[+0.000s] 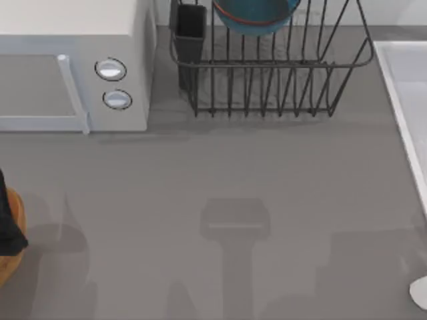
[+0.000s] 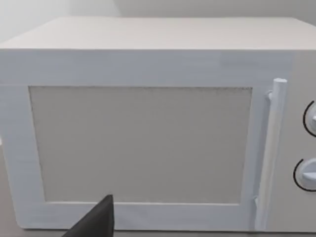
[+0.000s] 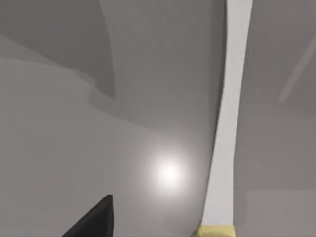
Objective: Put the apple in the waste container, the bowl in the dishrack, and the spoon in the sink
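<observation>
The bowl [image 1: 257, 17] is already sitting in the dishrack [image 1: 267, 73]. The spoon [image 1: 420, 291] is still lying on the table, just off the sink [image 1: 407, 87], so that step is looking unfinished. The apple isn't visible; the waste container [image 1: 10, 240] is sitting far across from the dishrack.

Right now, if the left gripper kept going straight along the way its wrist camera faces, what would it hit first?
Most likely the microwave: the left wrist view faces its closed door square on, with nothing between. How far off it stands is unclear.
</observation>
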